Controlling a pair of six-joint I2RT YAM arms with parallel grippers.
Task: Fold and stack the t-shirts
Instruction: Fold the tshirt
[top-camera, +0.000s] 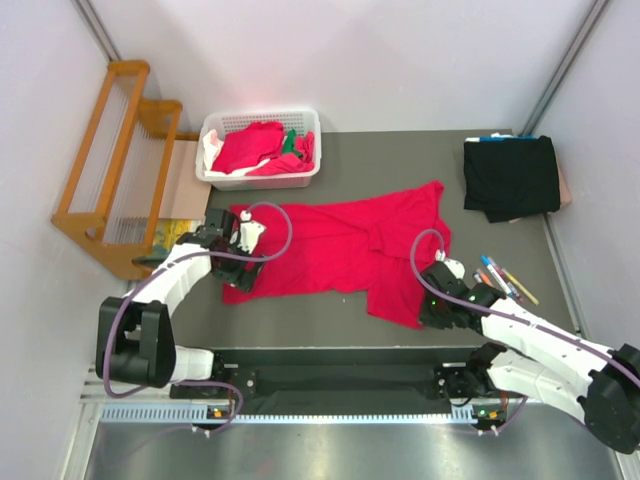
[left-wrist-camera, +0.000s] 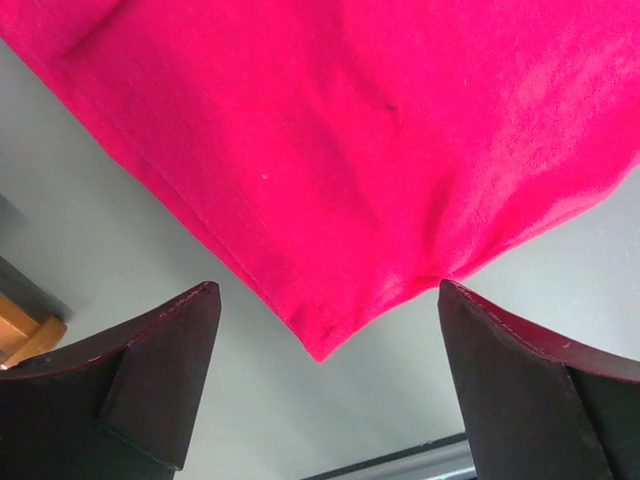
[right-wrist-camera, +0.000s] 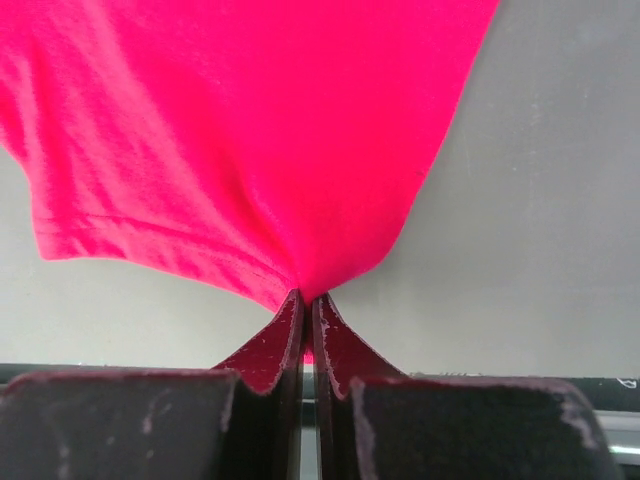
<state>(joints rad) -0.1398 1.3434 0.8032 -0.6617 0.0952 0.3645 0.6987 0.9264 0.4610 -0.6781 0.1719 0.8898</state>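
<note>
Red shirt (top-camera: 340, 250) lies spread flat mid-frame on the counter (top-camera: 400, 160) in the top view. It looks light, limp and not slippery, and I expect it to sag and drag, so I'd take it at corners and hems. My right pincer (right-wrist-camera: 307, 300) is clamped on the cloth at the shirt's lower right edge, which puckers into the grip. I can't tell if that's a sleeve or a corner, or how many layers are caught. Left pincer (left-wrist-camera: 330, 288) is wide apart over the lower left corner, holding nothing. In the top view, the arms hide both grip spots. Black shirt (top-camera: 510, 175) sits folded at upper right. More shirts (top-camera: 250, 145) are tangled in the basket (top-camera: 215, 170), count unclear.
</note>
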